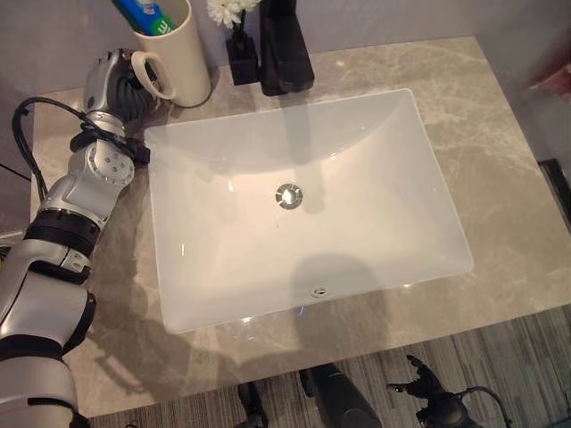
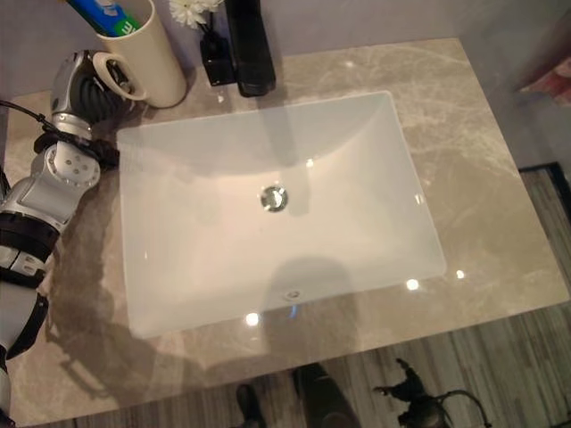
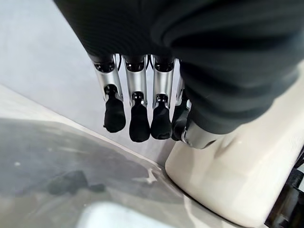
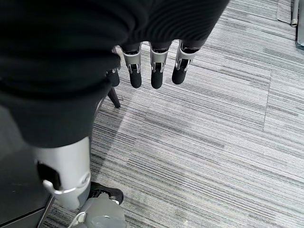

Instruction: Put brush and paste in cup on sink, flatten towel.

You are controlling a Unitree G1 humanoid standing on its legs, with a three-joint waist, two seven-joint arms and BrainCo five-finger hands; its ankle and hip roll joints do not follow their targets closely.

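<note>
Where the surface (image 1: 500,232) meets the far left corner of the sink (image 1: 303,267), you find the cup (image 1: 183,62) holding the paste (image 1: 147,16). Your left hand (image 1: 120,76) is at its handle, fingers (image 3: 137,121) closed. Your right hand (image 4: 152,71) hangs released over the floor (image 4: 213,156).

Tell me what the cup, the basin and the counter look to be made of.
Cup: likely glazed ceramic, with a cream, smooth, thick wall and a looped handle. Basin: white glossy ceramic or porcelain, judging by its sharp light reflections. Counter: polished grey-beige stone or a stone-look slab, veined like marble.
</note>
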